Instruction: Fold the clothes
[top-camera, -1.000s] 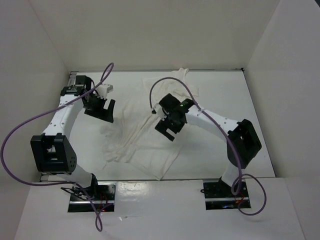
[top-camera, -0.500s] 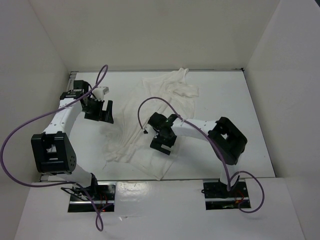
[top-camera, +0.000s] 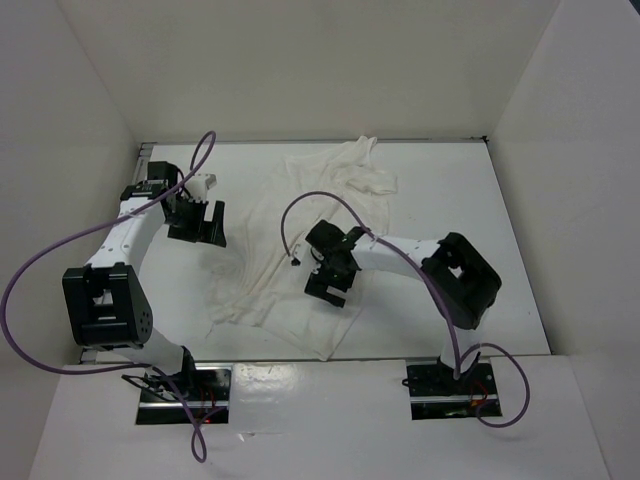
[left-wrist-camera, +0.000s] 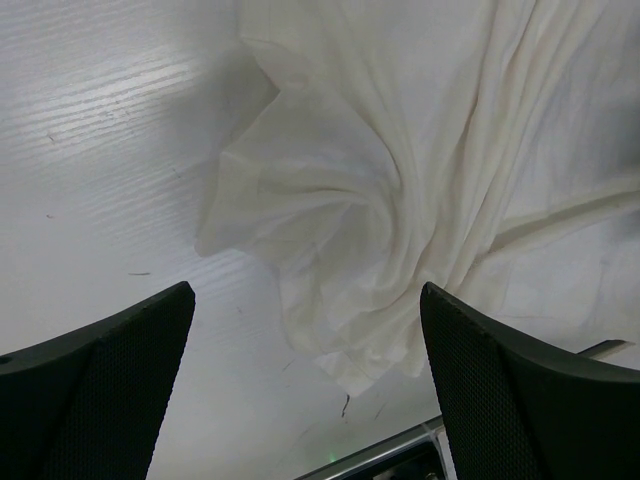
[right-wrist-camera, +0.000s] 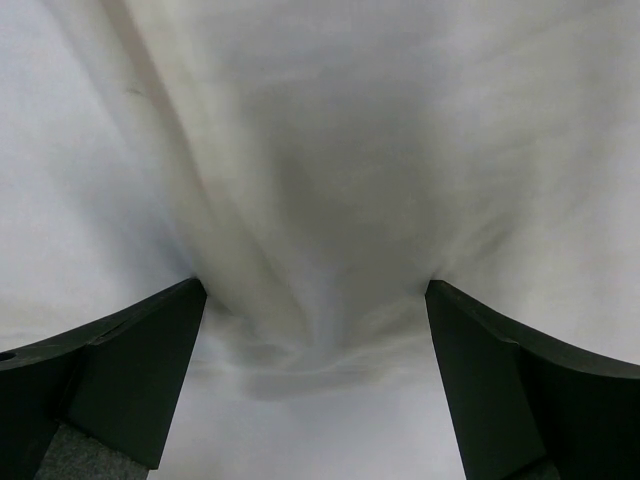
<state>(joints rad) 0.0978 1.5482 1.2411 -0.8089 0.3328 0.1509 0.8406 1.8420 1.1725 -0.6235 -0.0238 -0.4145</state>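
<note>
The clothes (top-camera: 300, 250) are one wrinkled white garment, lying spread from the far middle of the table to the near edge. My right gripper (top-camera: 328, 284) is low over its near half, open. In the right wrist view the clothes (right-wrist-camera: 320, 150) fill the frame, and the right gripper (right-wrist-camera: 315, 290) has both fingers down on the fabric with nothing clamped. My left gripper (top-camera: 199, 223) hovers open beside the garment's left edge. In the left wrist view a bunched corner of the clothes (left-wrist-camera: 400, 200) lies just ahead of the open left gripper (left-wrist-camera: 305, 300).
White walls close in the table (top-camera: 450, 200) on the left, the back and the right. A metal rail (left-wrist-camera: 400, 450) runs along the table's edge under the left gripper. Purple cables (top-camera: 60, 250) loop off both arms.
My right arm has drawn back toward the near edge and come down onto the garment's near half. The left gripper has shifted only slightly. Both grippers have stayed open.
</note>
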